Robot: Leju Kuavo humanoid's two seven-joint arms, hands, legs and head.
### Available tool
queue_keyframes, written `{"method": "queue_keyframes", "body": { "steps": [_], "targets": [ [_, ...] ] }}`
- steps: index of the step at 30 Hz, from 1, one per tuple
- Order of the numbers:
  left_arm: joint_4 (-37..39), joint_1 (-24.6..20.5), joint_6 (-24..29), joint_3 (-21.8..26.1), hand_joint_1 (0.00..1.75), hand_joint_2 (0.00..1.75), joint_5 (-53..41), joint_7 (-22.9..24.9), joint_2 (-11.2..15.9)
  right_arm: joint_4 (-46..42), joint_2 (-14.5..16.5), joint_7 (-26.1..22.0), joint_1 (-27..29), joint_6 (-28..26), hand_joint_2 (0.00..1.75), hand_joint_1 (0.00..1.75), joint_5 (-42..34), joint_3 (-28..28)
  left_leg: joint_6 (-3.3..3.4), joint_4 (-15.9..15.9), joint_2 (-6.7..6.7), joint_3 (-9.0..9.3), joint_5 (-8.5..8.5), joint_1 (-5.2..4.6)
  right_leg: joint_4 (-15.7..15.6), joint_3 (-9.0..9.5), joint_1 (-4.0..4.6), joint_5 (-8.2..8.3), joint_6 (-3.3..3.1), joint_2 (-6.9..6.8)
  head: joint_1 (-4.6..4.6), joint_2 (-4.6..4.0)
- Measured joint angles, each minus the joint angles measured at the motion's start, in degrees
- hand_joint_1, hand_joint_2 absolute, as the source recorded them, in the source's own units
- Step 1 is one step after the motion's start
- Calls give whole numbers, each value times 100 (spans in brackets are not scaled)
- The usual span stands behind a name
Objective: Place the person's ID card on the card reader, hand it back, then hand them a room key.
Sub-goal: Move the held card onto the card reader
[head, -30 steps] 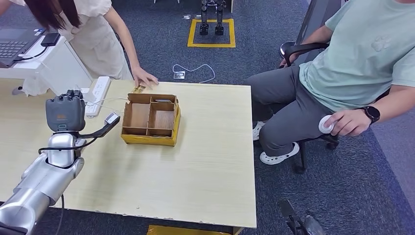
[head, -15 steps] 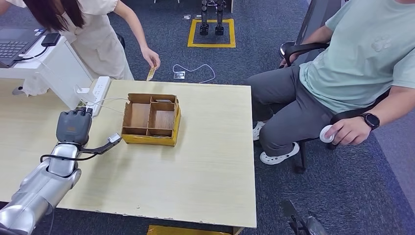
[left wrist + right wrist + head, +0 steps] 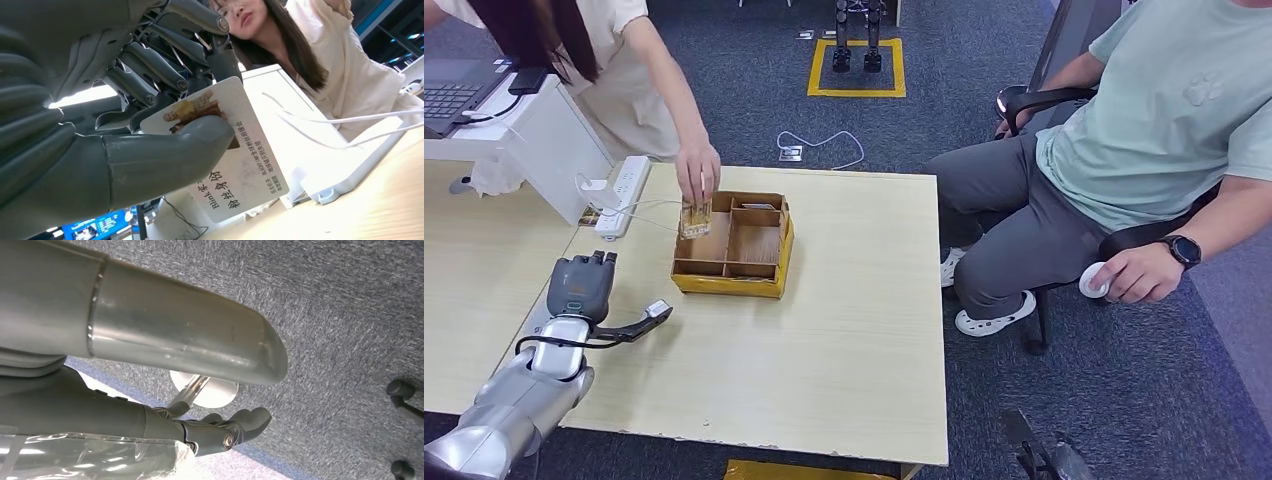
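Counter point(image 3: 844, 330): pale wood top, its right edge runs down the head view beside a seated person point(image 3: 1144, 150); the near edge is chipped in spots. A broad bare stretch of wood lies between the divided box point(image 3: 732, 245) and the near and right edges. Dark carpet floor point(image 3: 1124, 400) lies beyond the right edge.

Standing person point(image 3: 614, 70) leans in at the far left corner; one hand point(image 3: 697, 170) reaches down into the box's far left compartment, holding a small yellowish card point(image 3: 695, 217) upright there. Print on that card is too small to read.

White power strip point(image 3: 622, 182) lies along the far left edge, cables trailing toward the box.

Left robot hand point(image 3: 579, 285) hovers over the counter's left part, well apart from the box, back of the hand toward the head camera. In the left wrist view the left robot hand grips the ID card point(image 3: 225, 150), pinched between the thumb point(image 3: 165, 150) and the darker fingers; the thumb covers part of the card's picture. The ID card is hidden behind the hand in the head view.

Right robot hand point(image 3: 220, 432): hangs over carpet, fingers loosely curled, largely hidden behind the arm; it is open.
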Motion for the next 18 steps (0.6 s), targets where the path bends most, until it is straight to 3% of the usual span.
{"method": "queue_keyframes", "body": {
  "steps": [18],
  "targets": [
    [248,-4,0,122,175,175,4,-120,-68,0,-3,-12,8,-2,0,0,-28,5,0,0,0,0,0,0,0,0,0,0,0,0,0,0]
  ]
}}
